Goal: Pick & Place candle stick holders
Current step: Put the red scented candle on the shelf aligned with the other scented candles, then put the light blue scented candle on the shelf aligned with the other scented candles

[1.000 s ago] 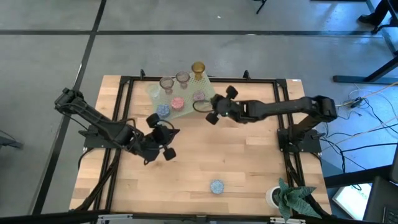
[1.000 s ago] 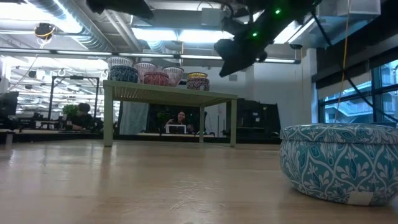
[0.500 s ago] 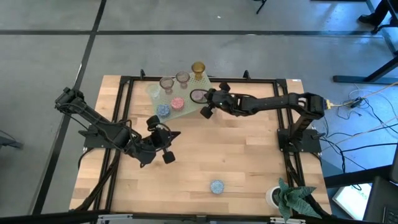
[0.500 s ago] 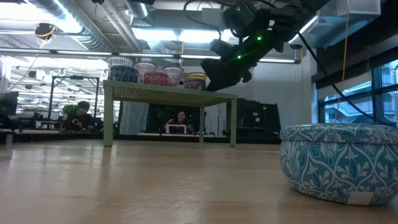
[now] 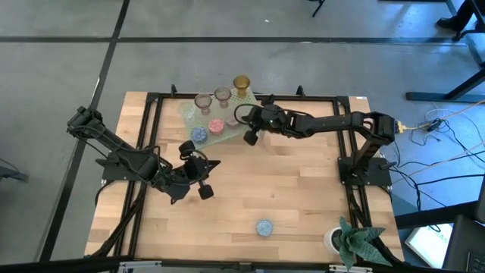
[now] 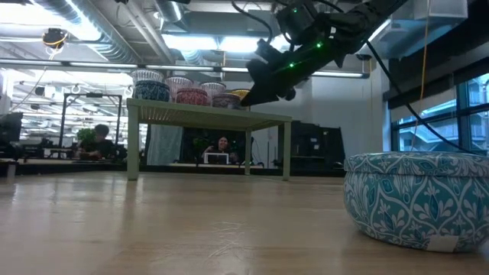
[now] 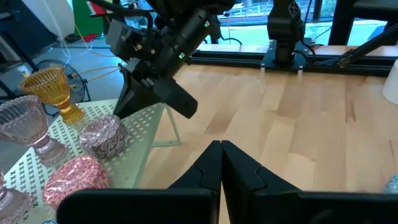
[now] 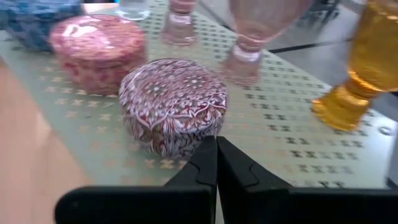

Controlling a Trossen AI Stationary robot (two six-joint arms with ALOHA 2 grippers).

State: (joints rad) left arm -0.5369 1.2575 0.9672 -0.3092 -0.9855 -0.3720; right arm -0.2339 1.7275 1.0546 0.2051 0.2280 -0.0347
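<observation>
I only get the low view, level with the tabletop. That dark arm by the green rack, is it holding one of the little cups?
Observer: No. The right gripper is shut and empty, just short of the mauve-brown cup on the rack.
Operator: Is there a second arm?
Observer: Yes. The left gripper waits over the table's left half, also shut.
Operator: Is there anything on the table that I miss?
Observer: A white pot with a green plant, at the front right corner.

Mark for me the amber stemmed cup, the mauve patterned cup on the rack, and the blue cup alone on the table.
amber stemmed cup (image 7: 48, 83), left wrist view, on its bowl.
mauve patterned cup (image 8: 173, 103), right wrist view, on its top.
blue cup (image 5: 264, 227), high view, on its top, alone near the table's front.
</observation>
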